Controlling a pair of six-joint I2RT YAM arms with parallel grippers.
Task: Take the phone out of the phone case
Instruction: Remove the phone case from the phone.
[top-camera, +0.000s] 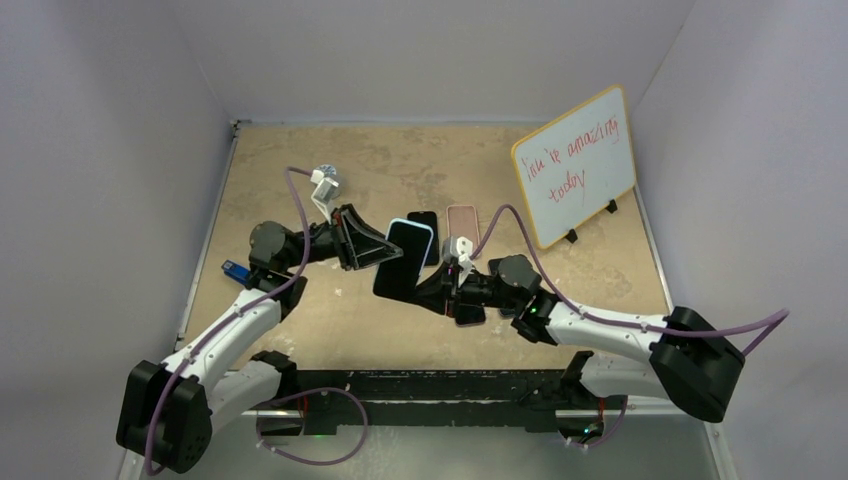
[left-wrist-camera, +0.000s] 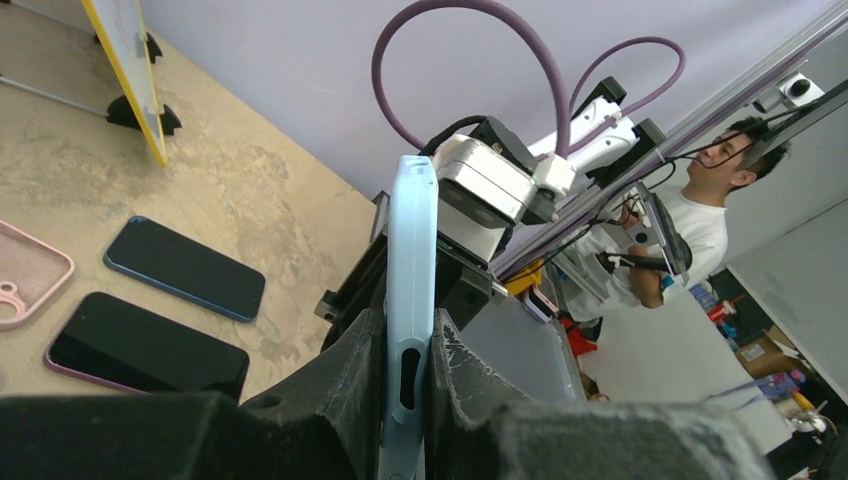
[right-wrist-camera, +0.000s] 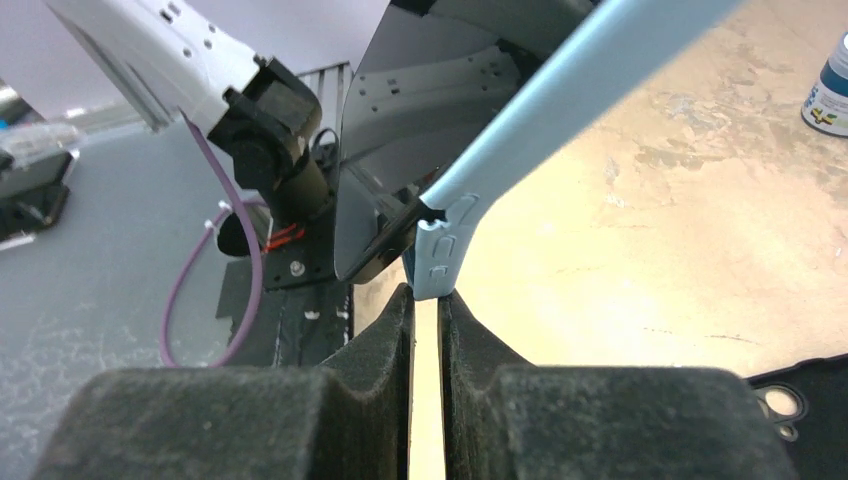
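The phone (top-camera: 402, 262) sits in a light blue case (top-camera: 417, 226) and is held upright above the table. My left gripper (top-camera: 368, 250) is shut across the cased phone; the left wrist view shows the case (left-wrist-camera: 412, 260) edge-on between both pads. My right gripper (top-camera: 447, 278) pinches the case's lower corner (right-wrist-camera: 437, 262) between its fingertips (right-wrist-camera: 400, 310). In the right wrist view that corner is peeled away from the phone's dark corner (right-wrist-camera: 385, 250).
A whiteboard (top-camera: 575, 165) stands at the back right. A pink empty case (top-camera: 463, 222) and a dark phone (top-camera: 428, 228) lie behind the held phone, and another phone (top-camera: 470, 314) lies under my right wrist. A small bottle (right-wrist-camera: 828, 85) stands on the table.
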